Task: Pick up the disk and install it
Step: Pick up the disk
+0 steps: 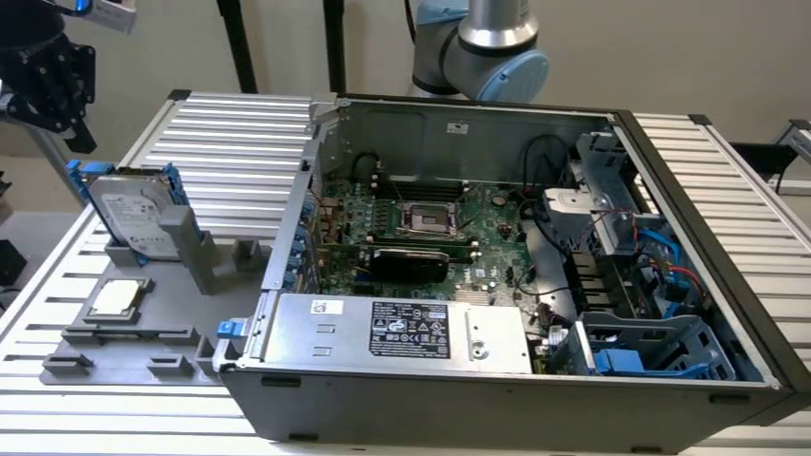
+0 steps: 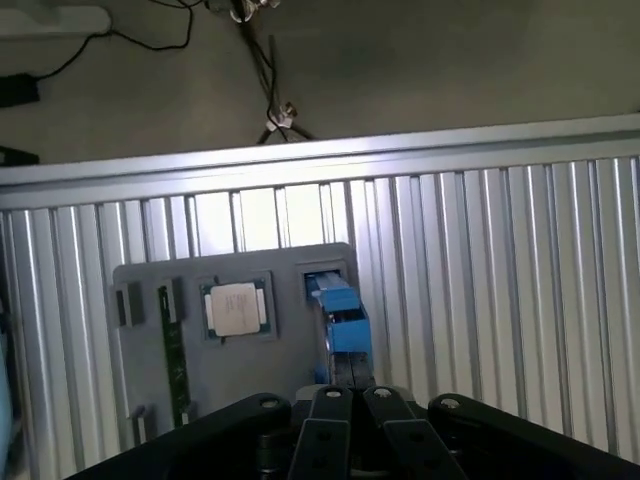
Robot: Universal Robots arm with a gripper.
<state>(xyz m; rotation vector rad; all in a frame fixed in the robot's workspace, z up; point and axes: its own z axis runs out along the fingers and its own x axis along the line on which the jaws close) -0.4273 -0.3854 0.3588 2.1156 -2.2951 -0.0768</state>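
Observation:
The disk (image 1: 131,217), a silver-grey drive with a white label in a blue carrier, stands on edge in a grey holder (image 1: 190,256) at the exterior view's left. In the wrist view the disk (image 2: 340,322) appears edge-on as a blue strip just beyond my fingertips. My gripper (image 1: 70,119) hangs above and behind the disk, apart from it. Seen from the wrist, the gripper (image 2: 353,398) has its two black fingers pressed together with nothing between them.
An open computer case (image 1: 709,218) lies on the slatted aluminium table (image 1: 241,133), with motherboard (image 1: 419,223), power-supply box (image 1: 393,328) and blue drive bays (image 1: 647,351) inside. The grey holder also carries a square CPU chip (image 2: 237,308) and a memory stick (image 2: 172,350).

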